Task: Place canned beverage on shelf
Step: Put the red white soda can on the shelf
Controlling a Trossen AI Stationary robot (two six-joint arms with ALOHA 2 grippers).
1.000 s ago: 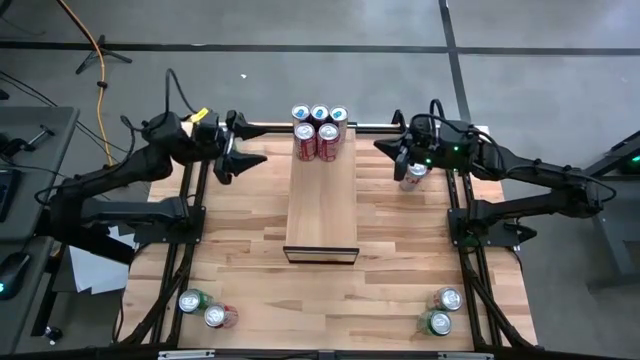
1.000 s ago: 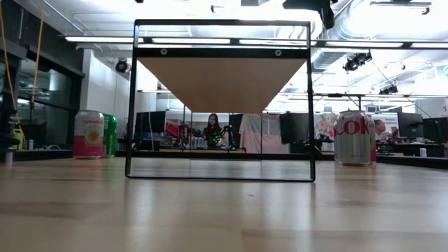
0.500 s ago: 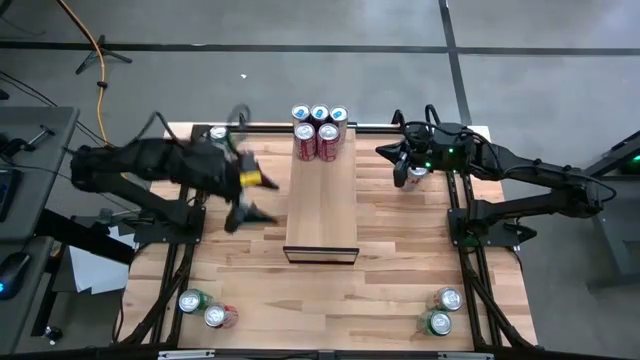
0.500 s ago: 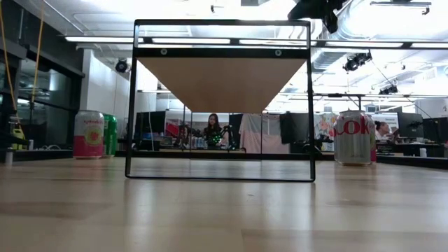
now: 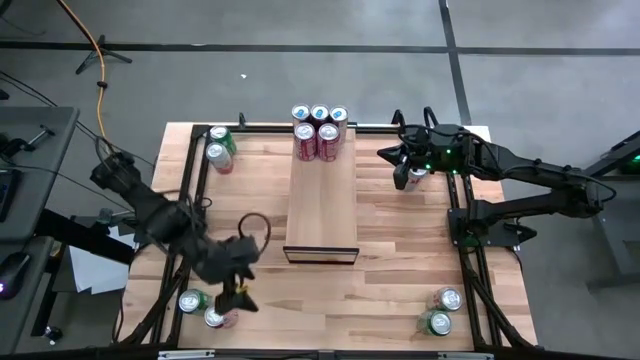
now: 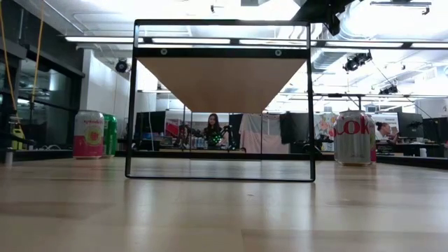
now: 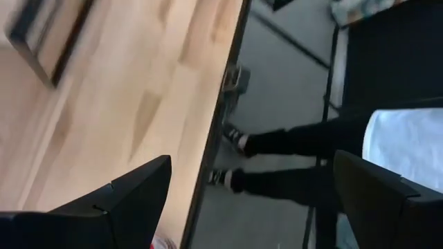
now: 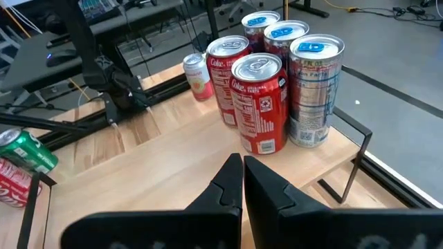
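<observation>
**Left gripper over the near cans**

The left gripper (image 5: 240, 292), fingers spread wide and empty, hangs near two cans (image 5: 205, 308) well in front of the shelf (image 5: 322, 205). A careless descent could topple one. By the shelf's far end, the right gripper (image 5: 402, 170) waits closed, beside five shelved cans (image 5: 319, 131).

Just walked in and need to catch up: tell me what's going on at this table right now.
A two-armed robot is stocking cans on the shelf, where five cans already stand at the far end. The left gripper is open and empty, down at the near left corner by a pair of cans. The right gripper is shut and holds nothing, hovering at the far right beside the shelf. More cans wait at the far left and near right corners.
</observation>
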